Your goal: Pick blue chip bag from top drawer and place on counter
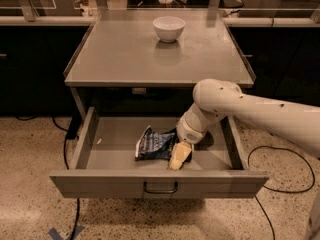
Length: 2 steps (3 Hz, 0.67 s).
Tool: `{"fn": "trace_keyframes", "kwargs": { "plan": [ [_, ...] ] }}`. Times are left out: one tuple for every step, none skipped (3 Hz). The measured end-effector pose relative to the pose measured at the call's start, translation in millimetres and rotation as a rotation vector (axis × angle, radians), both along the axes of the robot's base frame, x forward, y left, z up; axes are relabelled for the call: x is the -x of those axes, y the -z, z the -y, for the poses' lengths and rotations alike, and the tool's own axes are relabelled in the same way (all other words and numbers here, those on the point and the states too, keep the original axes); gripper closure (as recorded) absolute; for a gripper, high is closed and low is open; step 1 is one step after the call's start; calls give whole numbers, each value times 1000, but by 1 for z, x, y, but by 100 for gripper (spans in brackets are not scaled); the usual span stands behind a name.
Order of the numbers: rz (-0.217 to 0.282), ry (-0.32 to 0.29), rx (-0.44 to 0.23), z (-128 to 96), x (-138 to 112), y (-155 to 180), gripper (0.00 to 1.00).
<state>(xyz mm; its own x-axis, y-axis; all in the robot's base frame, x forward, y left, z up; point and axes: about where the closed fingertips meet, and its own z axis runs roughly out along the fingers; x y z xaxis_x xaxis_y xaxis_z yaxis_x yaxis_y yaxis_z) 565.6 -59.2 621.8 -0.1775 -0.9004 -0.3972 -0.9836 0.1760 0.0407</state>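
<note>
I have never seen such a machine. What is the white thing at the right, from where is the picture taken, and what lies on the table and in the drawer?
The white thing is a robot arm; its mobile base is not in view. The arm ends in a pincer, its tool for grasping. There is only one camera. It looks down on the scene from the front, and where it is mounted is not known. The grey metal tabletop is the counter, and a white bowl stands near its far edge. Under it the top drawer is pulled open, and a crumpled blue chip bag lies on its floor. The pincer reaches into the drawer, at the bag's right edge. Whether it grips the bag cannot be seen.
</note>
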Motion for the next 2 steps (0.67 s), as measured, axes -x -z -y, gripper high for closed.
{"fn": "trace_keyframes", "kwargs": {
  "plan": [
    [-5, -12, -2, -9, 4, 17, 0],
    [0, -22, 10, -20, 9, 34, 0]
  ]
}}
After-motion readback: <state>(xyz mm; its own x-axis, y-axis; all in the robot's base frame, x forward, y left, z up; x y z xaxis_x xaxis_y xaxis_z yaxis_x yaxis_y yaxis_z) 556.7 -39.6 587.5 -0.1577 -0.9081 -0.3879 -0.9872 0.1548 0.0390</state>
